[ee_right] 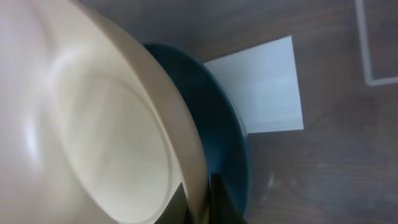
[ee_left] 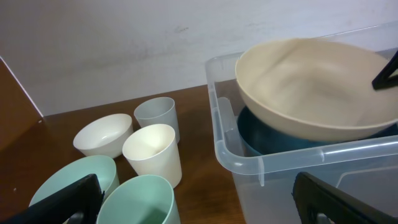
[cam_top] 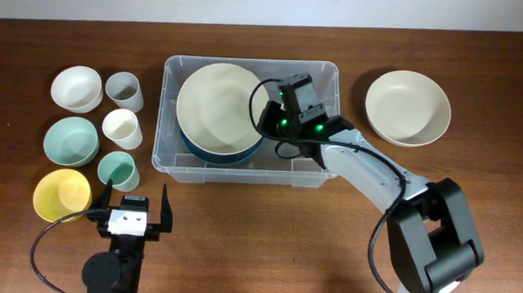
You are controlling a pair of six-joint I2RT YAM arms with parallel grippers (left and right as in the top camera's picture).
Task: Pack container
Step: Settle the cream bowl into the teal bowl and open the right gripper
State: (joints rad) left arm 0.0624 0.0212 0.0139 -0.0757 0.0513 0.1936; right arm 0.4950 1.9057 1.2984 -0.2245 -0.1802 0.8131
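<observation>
The container (cam_top: 322,78), a large clear bin, stands mid-table. Inside it, a big cream bowl (cam_top: 217,104) leans tilted on a dark blue bowl (cam_top: 209,151). My right gripper (cam_top: 269,122) reaches into the bin and is shut on the cream bowl's right rim. The right wrist view shows the cream rim (ee_right: 180,130) pinched between my fingers (ee_right: 203,202), with the blue bowl (ee_right: 225,124) and the white label (ee_right: 261,87) behind. My left gripper (cam_top: 134,206) is open and empty near the table's front, just below a teal cup (cam_top: 117,169). In the left wrist view it (ee_left: 199,208) is open, with the bin (ee_left: 249,163) to the right.
Left of the bin stand a white bowl (cam_top: 76,89), a grey cup (cam_top: 123,89), a cream cup (cam_top: 123,128), a teal bowl (cam_top: 71,142) and a yellow bowl (cam_top: 62,194). Another cream bowl (cam_top: 407,107) sits right of the bin.
</observation>
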